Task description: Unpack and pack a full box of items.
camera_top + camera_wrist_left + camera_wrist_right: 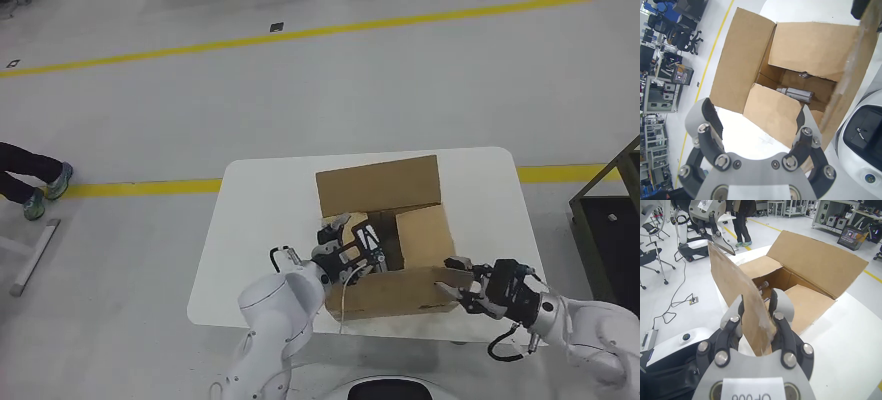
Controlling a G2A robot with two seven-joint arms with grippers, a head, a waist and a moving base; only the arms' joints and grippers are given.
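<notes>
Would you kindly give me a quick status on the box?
Left tool open over one short flap. Right tool partly open around near flap, holding it up. Bottle lying inside cardboard box. Opposite short flap also folded in, partly covering opening.

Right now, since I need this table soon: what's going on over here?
The robot is working on a cardboard box on the white table. Its right tool is partly open around the near long flap and holds it upright. Its left tool hangs open at the other end of the box, over a short flap. A bottle lies inside, not yet taken out.
</notes>
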